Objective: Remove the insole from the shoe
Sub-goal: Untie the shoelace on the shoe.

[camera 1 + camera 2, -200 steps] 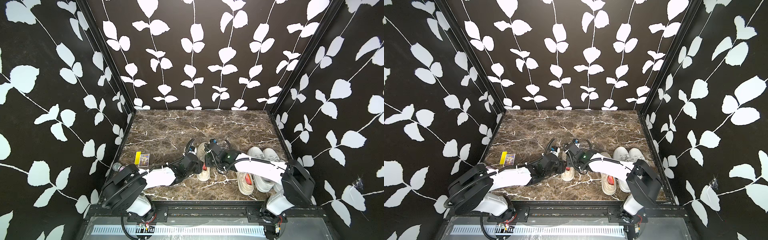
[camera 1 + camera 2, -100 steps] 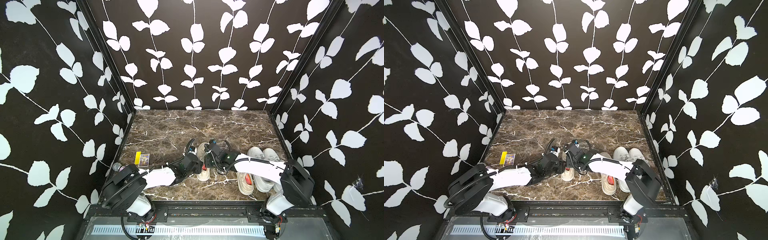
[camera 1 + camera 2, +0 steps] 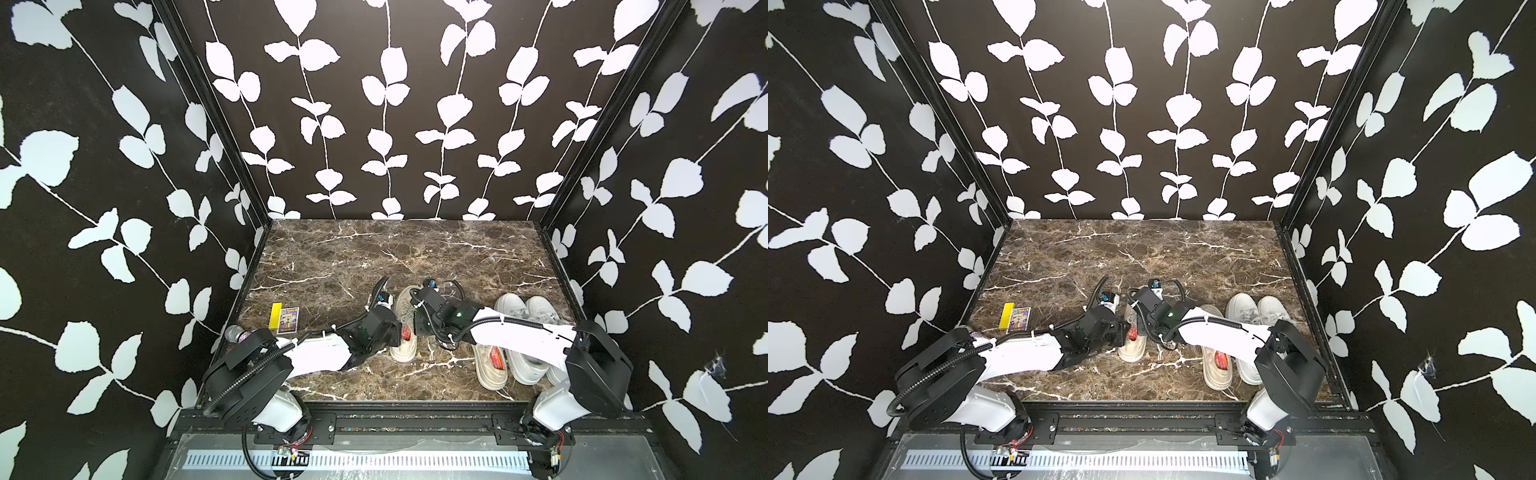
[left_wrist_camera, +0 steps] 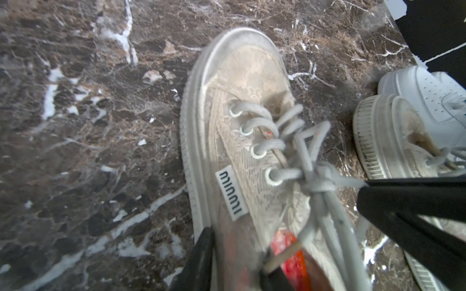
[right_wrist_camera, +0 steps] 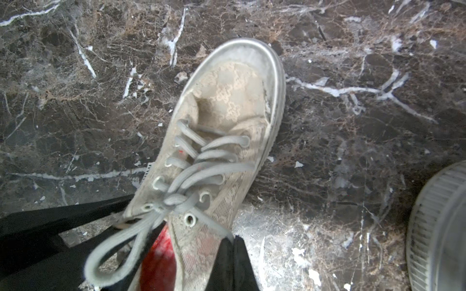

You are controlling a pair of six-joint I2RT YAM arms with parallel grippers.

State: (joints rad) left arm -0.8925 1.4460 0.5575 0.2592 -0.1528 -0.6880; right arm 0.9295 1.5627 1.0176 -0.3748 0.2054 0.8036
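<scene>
1. The red insole (image 4: 290,252) lies in the shoe (image 4: 252,126), near the middle of the surface (image 3: 374,257).
2. It looks thin, light and bendy; pinch its edge at the opening.
3. The shoe is soft lacy cloth with a rubbery sole.
4. The right end effector (image 5: 234,241) is clenched, seemingly on a shoelace end.
5. The left end effector (image 4: 237,249) straddles the shoe's wall; I cannot tell if it grips.

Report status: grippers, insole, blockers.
Left gripper jaws astride shoe wall, grip unclear. Right gripper shut seemingly on a lace end. Insole inside. Laces tied.
</scene>
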